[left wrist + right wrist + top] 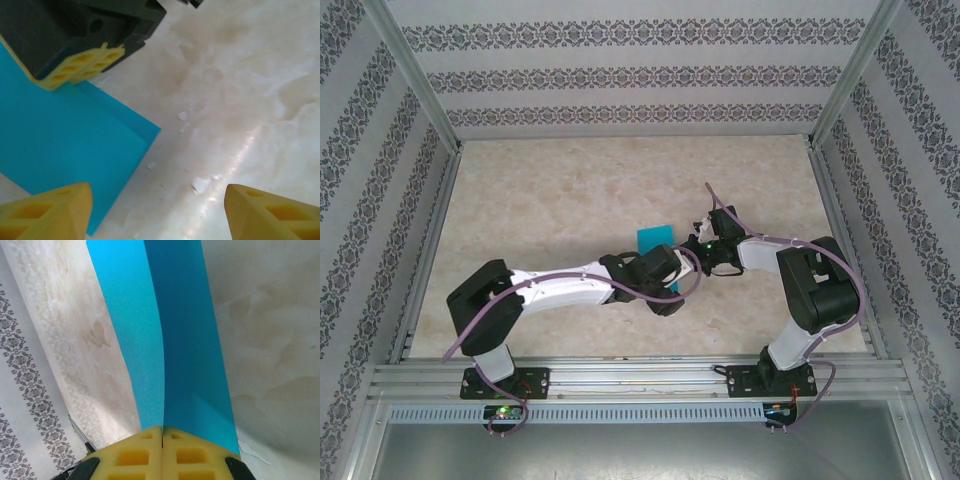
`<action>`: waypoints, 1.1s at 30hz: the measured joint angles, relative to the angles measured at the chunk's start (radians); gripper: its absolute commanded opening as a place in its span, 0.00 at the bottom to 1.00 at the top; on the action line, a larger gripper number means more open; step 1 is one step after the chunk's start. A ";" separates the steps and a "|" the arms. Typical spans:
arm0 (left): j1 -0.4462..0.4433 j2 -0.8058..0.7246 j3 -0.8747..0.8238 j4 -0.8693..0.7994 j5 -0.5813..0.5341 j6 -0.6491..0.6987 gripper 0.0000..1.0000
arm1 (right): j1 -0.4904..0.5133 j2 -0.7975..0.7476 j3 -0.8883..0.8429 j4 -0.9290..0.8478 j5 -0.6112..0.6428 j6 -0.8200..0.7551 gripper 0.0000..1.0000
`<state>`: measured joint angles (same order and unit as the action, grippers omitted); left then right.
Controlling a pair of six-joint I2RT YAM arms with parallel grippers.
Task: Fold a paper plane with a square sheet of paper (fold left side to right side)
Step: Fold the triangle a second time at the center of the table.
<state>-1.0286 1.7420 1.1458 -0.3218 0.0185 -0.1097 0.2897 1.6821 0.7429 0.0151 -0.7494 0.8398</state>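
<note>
The square sheet of paper (655, 238) is teal-blue and lies near the middle of the marble table, doubled over on itself. In the right wrist view the paper (170, 340) runs away from me as two layers, a lighter one on the left and a darker one on the right. My right gripper (162, 432) is shut on its near edge. In the left wrist view the paper (60, 150) lies at the left, with the right gripper's yellow fingers (75, 65) pinching its far edge. My left gripper (157, 200) stands open over the paper's corner and bare table, holding nothing.
The two wrists meet close together mid-table, the left gripper (678, 272) beside the right gripper (700, 246). Patterned walls (640, 80) and aluminium frame posts close in the table on three sides. A metal rail (640, 378) runs along the near edge.
</note>
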 measured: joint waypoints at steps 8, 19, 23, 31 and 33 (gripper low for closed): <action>-0.011 0.127 0.107 -0.046 -0.143 0.042 0.71 | 0.000 0.000 -0.012 0.001 0.000 0.004 0.00; -0.011 0.161 0.142 -0.072 -0.177 0.054 0.32 | 0.000 -0.010 -0.021 0.002 0.005 0.020 0.00; -0.011 0.161 0.141 -0.072 -0.176 0.050 0.20 | 0.000 -0.019 -0.021 0.004 0.008 0.023 0.00; -0.008 0.131 0.121 -0.072 -0.150 0.030 0.07 | 0.000 -0.045 -0.022 0.004 0.009 0.022 0.12; -0.002 0.115 0.113 -0.069 -0.130 0.022 0.05 | -0.005 -0.061 -0.022 0.004 0.012 0.019 0.19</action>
<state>-1.0309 1.8568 1.2587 -0.3912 -0.1116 -0.0875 0.2848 1.6207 0.7212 0.0193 -0.7376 0.8585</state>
